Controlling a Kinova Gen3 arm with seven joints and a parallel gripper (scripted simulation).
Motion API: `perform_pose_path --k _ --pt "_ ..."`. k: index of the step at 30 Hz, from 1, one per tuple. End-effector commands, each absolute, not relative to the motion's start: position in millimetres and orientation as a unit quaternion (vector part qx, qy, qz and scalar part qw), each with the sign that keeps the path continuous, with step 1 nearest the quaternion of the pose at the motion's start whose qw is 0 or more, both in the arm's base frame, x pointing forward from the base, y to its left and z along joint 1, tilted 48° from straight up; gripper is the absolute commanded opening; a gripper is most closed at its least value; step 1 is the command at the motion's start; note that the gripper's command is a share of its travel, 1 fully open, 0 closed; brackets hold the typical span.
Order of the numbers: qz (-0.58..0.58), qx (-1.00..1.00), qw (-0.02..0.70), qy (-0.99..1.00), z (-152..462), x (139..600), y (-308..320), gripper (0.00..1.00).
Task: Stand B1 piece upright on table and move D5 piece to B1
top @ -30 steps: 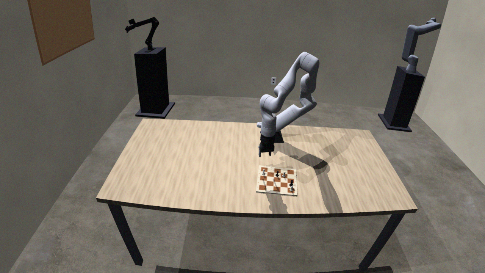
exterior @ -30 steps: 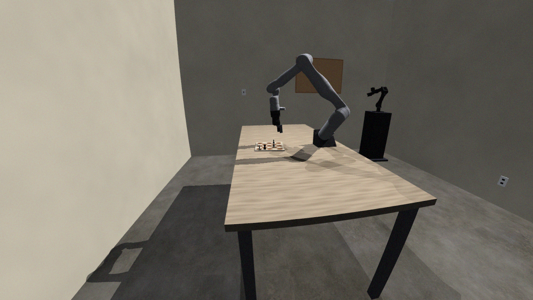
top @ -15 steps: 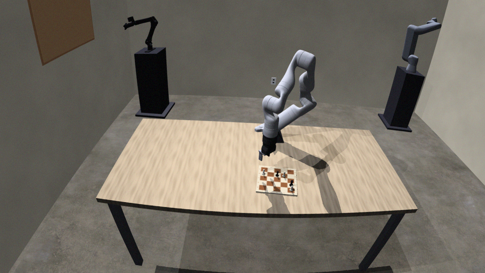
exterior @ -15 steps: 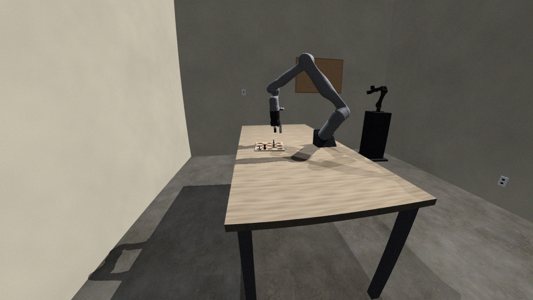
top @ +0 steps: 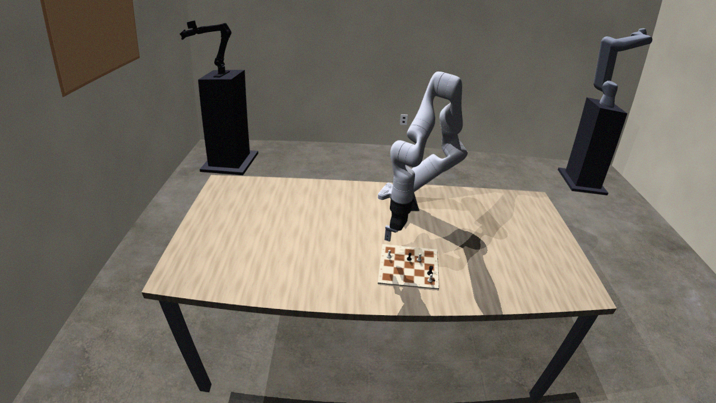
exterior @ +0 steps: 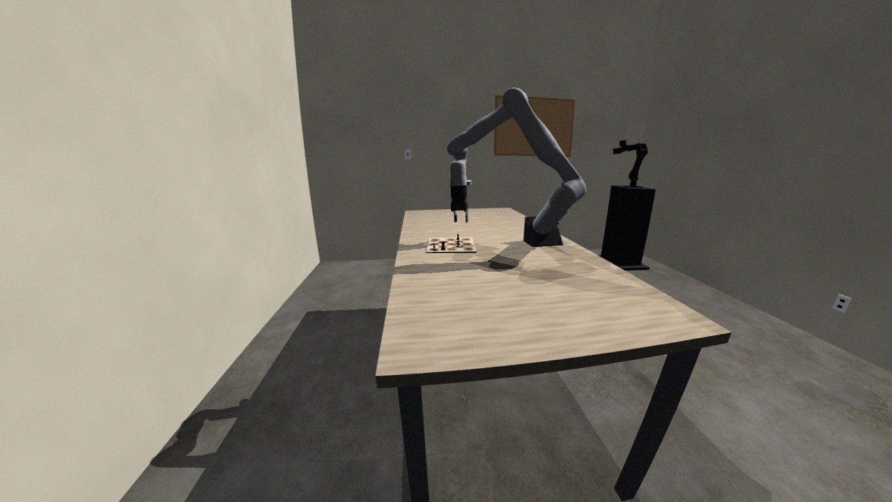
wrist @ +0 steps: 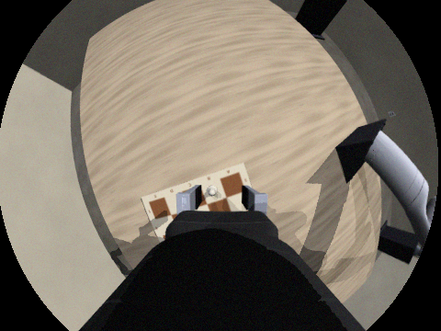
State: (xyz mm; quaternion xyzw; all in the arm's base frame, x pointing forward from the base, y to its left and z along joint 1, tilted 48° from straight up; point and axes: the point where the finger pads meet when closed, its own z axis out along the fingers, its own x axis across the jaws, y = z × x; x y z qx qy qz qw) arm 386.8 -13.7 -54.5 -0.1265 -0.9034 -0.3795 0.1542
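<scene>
An arm holds its jaws point(top: 391, 233) point(exterior: 460, 219) wide apart, gripping nothing, above a chessboard point(top: 378, 278) point(exterior: 451, 251) point(wrist: 243, 167) on a table point(top: 280, 240) point(exterior: 499, 318) point(wrist: 193, 101). Below them, framed between the fingers in the wrist view, the white B1 piece point(top: 389, 254) point(exterior: 458, 236) point(wrist: 211, 190) stands upright. The black D5 piece point(top: 429, 271) point(exterior: 443, 245) is upright too, farther from the jaws, across the board. The step in hand seems to be fetching the B1 piece: the next move calls for centring over it, descending straight and closing, before setting it upright off the board.

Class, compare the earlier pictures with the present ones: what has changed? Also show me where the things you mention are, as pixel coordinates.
The gripper point(top: 389, 234) point(exterior: 460, 218) point(wrist: 221, 193) has twisted and swung from a slant to pointing down. The black background arm point(top: 222, 47) point(exterior: 636, 164) has raised its tip. Nothing was taken or released; the visible chess pieces point(top: 389, 254) point(exterior: 443, 245) point(wrist: 211, 190) and chessboard point(top: 408, 286) point(exterior: 451, 251) point(wrist: 160, 208) stayed put.
</scene>
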Motion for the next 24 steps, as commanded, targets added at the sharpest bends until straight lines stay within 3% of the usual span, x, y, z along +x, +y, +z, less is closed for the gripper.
perform_pose_path --k 1,24 --pt "-0.385 -0.110 0.142 -0.906 -53 390 -15 1.00" --pt "-0.396 -0.014 0.087 -0.914 -50 403 -13 1.00"
